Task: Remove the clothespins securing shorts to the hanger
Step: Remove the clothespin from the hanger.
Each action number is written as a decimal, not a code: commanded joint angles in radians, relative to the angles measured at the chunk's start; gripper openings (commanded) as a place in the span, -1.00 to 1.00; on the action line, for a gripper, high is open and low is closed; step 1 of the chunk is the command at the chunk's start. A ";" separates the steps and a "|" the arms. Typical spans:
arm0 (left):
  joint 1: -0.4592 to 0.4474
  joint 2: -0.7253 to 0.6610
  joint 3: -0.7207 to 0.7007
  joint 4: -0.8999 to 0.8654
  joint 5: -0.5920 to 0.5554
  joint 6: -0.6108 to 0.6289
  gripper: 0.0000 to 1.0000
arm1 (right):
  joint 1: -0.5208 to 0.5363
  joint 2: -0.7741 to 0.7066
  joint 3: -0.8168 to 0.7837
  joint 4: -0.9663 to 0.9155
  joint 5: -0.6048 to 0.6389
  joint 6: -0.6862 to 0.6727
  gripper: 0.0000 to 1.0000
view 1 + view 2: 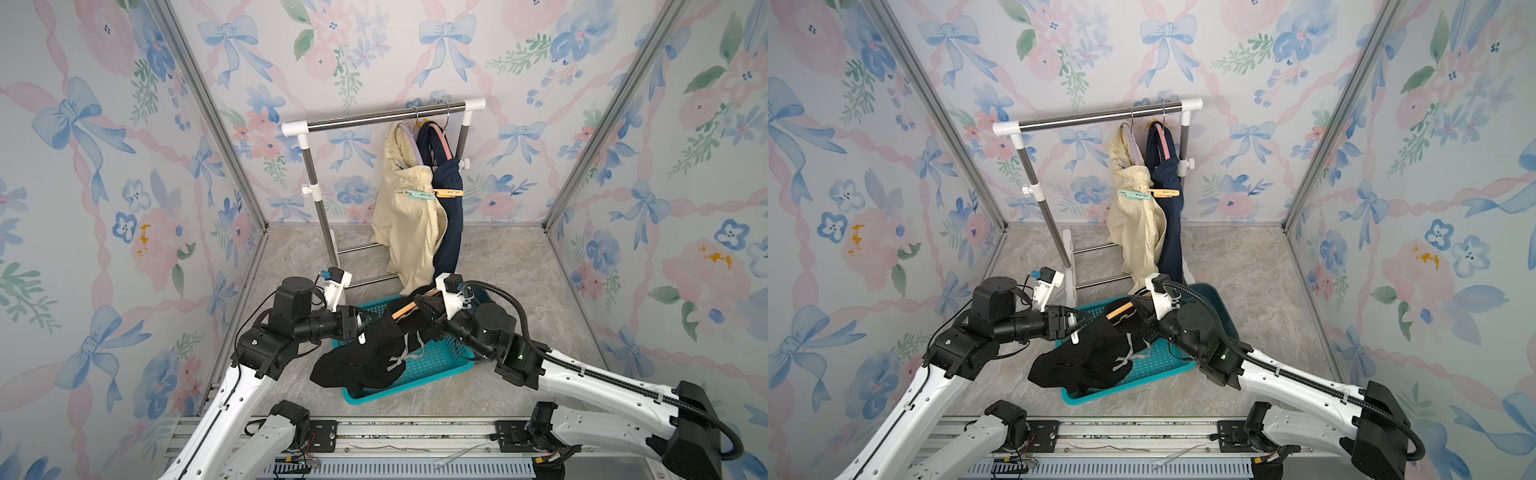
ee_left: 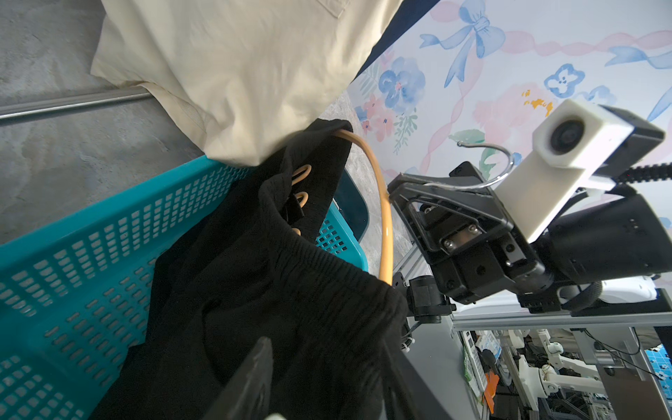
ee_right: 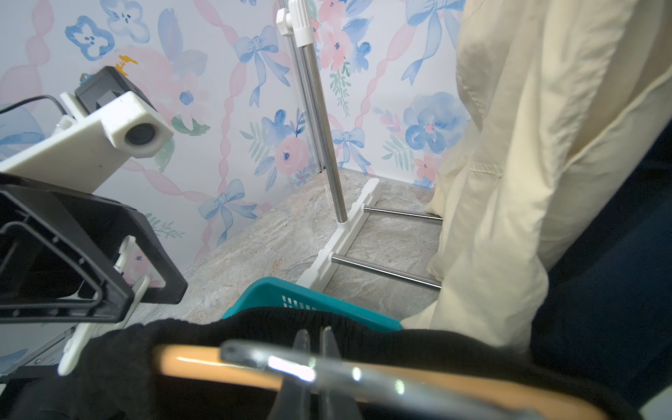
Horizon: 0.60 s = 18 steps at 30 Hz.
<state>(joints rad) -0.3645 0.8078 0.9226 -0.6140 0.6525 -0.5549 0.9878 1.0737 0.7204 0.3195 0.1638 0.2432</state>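
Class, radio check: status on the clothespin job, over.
Right gripper shut on hanger. Left gripper around white clothespin on black shorts, grip unclear. Black shorts draped over basket. Mint clothespin on cream shorts, orange clothespin on navy shorts.

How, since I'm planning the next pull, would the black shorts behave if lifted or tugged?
Probably floppy: the black shorts sag in folds over the rim of the teal basket. Likely light, hanging from the orange hanger that the right gripper pinches by its hook. The ribbed knit looks grippy, not slippery.
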 commanded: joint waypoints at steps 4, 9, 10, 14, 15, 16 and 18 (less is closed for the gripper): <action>0.017 -0.013 -0.037 0.014 0.050 -0.011 0.05 | -0.016 0.000 0.016 0.036 0.003 0.034 -1.00; 0.025 -0.013 -0.050 0.014 0.070 -0.016 -0.03 | -0.015 -0.004 0.013 0.037 0.005 0.033 -1.00; 0.025 -0.014 -0.047 0.014 0.067 -0.017 -0.06 | -0.015 -0.003 0.013 0.036 0.006 0.032 -1.00; 0.028 -0.017 -0.044 0.014 0.055 -0.020 -0.22 | -0.017 -0.005 0.010 0.039 0.005 0.034 -1.00; 0.030 -0.017 -0.044 0.014 0.055 -0.021 -0.26 | -0.016 -0.004 0.010 0.038 0.005 0.034 -1.00; 0.029 -0.015 -0.044 0.014 0.057 -0.023 -0.30 | -0.016 -0.004 0.009 0.038 0.006 0.034 -1.00; 0.031 -0.014 -0.043 0.014 0.059 -0.022 -0.41 | -0.015 -0.006 0.009 0.036 0.006 0.033 -1.00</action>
<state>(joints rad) -0.3424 0.7994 0.8822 -0.6071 0.7006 -0.5808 0.9878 1.0737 0.7204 0.3187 0.1642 0.2436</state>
